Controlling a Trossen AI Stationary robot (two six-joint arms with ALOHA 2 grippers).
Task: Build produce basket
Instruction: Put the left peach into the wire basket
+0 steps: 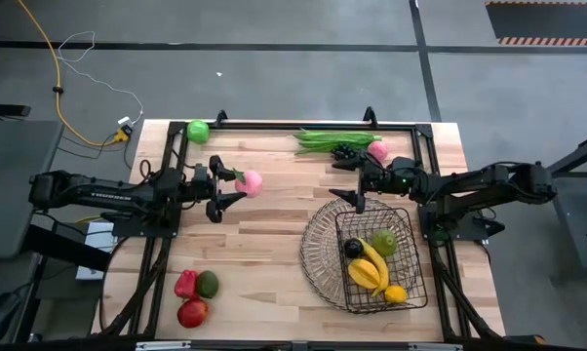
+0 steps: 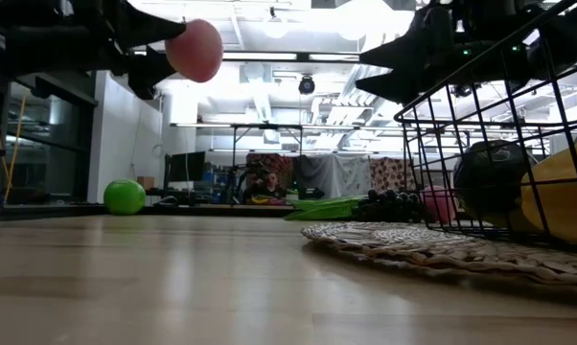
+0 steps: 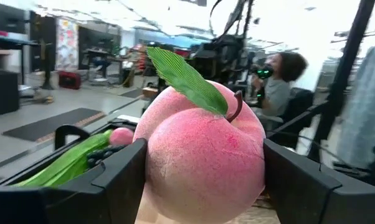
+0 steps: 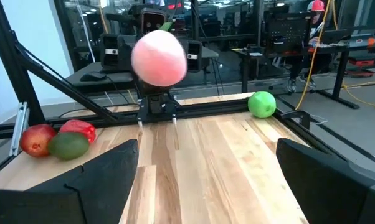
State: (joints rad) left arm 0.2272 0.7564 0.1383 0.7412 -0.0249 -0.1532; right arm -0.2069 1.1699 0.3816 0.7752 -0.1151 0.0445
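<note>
My left gripper (image 1: 239,185) is shut on a pink peach (image 1: 250,181) with a green leaf (image 3: 186,76), held high over the table's left middle. My right gripper (image 1: 344,181) stands open and level just beyond the basket's far rim, facing the peach (image 4: 159,57), with nothing between its fingers. The dark wire basket (image 1: 318,255) sits at the near right. It holds bananas (image 1: 369,268), a green fruit (image 1: 384,241), a lemon (image 1: 396,293) and a dark fruit (image 1: 353,248). My left gripper pinches the peach by its two opposite sides (image 3: 151,163) between its two fingers (image 3: 116,183). The fingers come level from the table's left. The peach is lifted well clear of the table (image 2: 195,50), with its stem and leaf on top.
A green apple (image 1: 197,130) lies at the far left corner. Green beans (image 1: 332,139), dark grapes (image 1: 347,152) and another peach (image 1: 377,150) lie at the far right. A red pepper (image 1: 184,283), an avocado (image 1: 207,284) and a red apple (image 1: 192,312) lie near left.
</note>
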